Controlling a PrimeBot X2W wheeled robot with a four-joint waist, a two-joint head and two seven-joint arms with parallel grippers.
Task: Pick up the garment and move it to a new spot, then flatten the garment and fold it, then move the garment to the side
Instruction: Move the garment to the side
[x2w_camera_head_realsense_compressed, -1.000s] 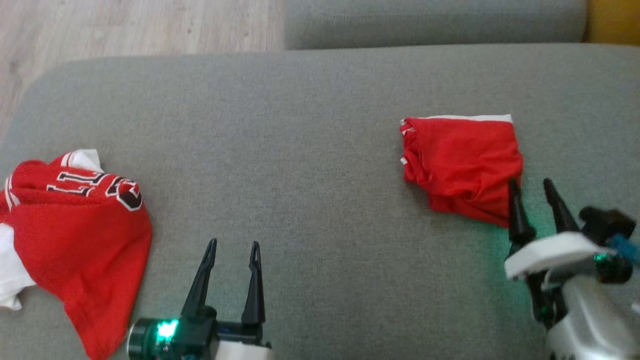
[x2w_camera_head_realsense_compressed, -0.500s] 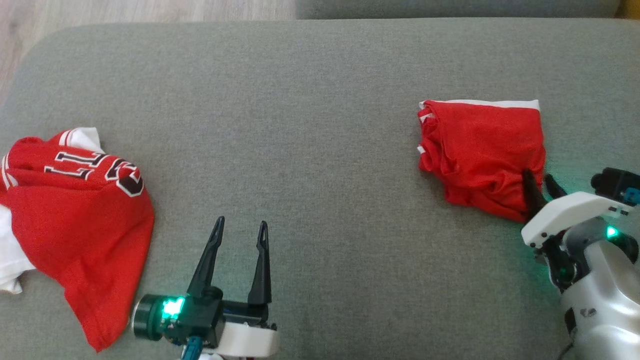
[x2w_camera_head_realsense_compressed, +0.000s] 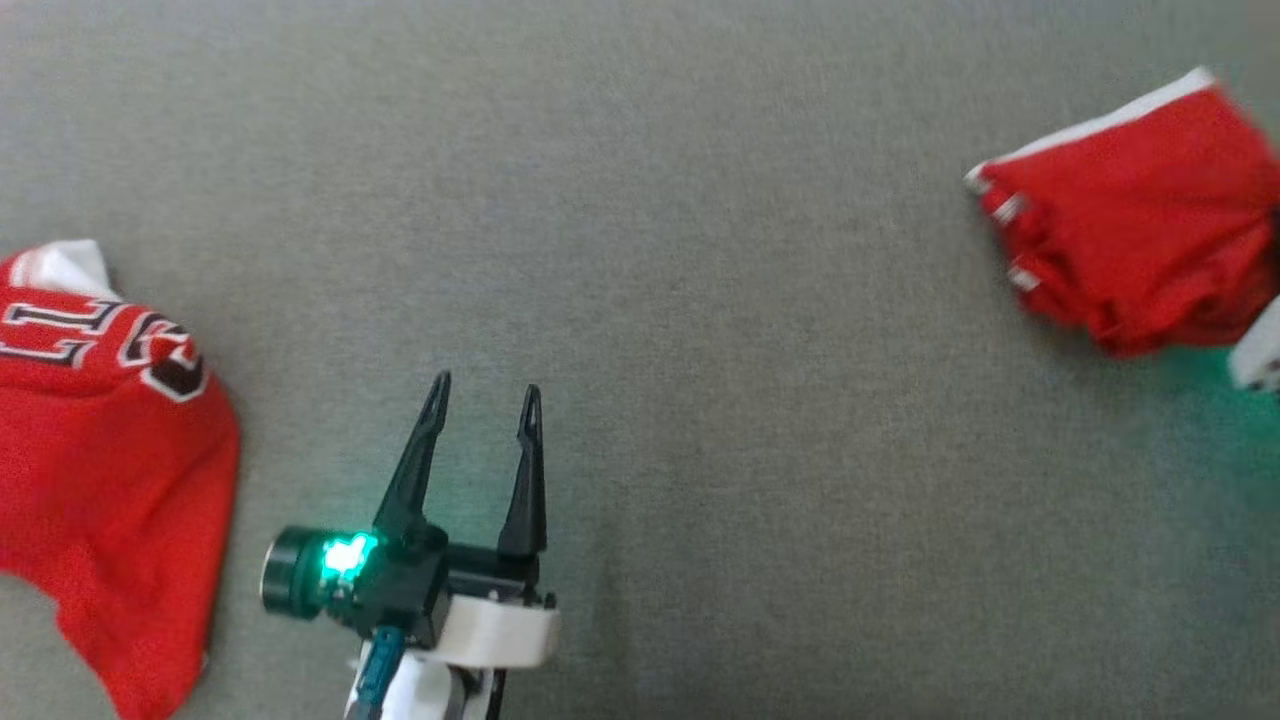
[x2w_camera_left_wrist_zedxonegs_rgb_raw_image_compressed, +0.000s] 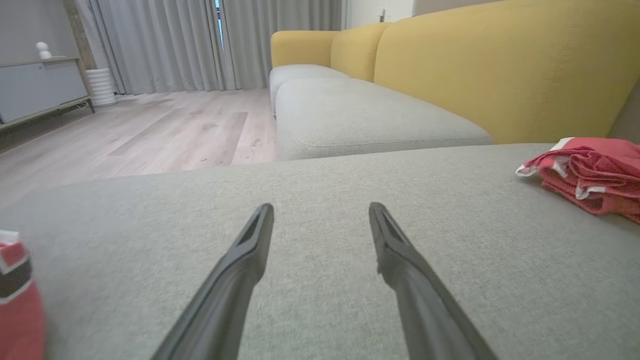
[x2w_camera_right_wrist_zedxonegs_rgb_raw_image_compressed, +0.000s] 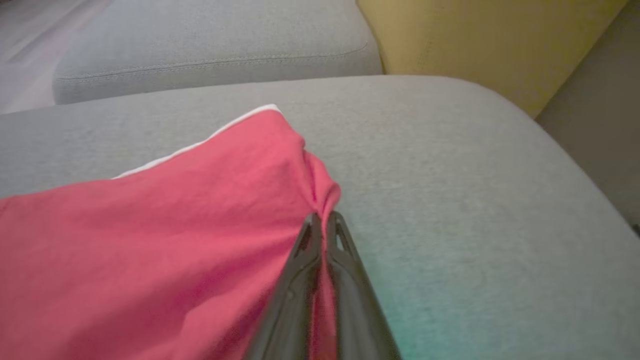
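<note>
The garment (x2w_camera_head_realsense_compressed: 100, 430), a red jersey with black, white-outlined lettering, lies crumpled at the left edge of the head view; a sliver of it (x2w_camera_left_wrist_zedxonegs_rgb_raw_image_compressed: 15, 300) shows in the left wrist view. My left gripper (x2w_camera_head_realsense_compressed: 485, 385) is open over bare cushion to the right of it, fingers spread (x2w_camera_left_wrist_zedxonegs_rgb_raw_image_compressed: 321, 207) with nothing between them. Far to the right lies a smaller folded red cloth (x2w_camera_head_realsense_compressed: 1130, 240) with a white edge. My right gripper (x2w_camera_right_wrist_zedxonegs_rgb_raw_image_compressed: 325, 216) is shut on a pinched corner of this cloth (x2w_camera_right_wrist_zedxonegs_rgb_raw_image_compressed: 150, 240). A pale part of the right arm (x2w_camera_head_realsense_compressed: 1258, 352) shows at the head view's right edge.
Everything rests on a wide grey sofa cushion (x2w_camera_head_realsense_compressed: 700, 250). Beyond it are a second grey cushion (x2w_camera_left_wrist_zedxonegs_rgb_raw_image_compressed: 360, 115), a yellow backrest (x2w_camera_left_wrist_zedxonegs_rgb_raw_image_compressed: 475, 75) and a wooden floor (x2w_camera_left_wrist_zedxonegs_rgb_raw_image_compressed: 150, 130). The cushion's rounded edge drops off right of the red cloth (x2w_camera_right_wrist_zedxonegs_rgb_raw_image_compressed: 550, 150).
My right gripper has closed on the corner of the smaller red cloth. The head camera has tipped down and shifted, so the whole picture moved. My left gripper has stayed open.
</note>
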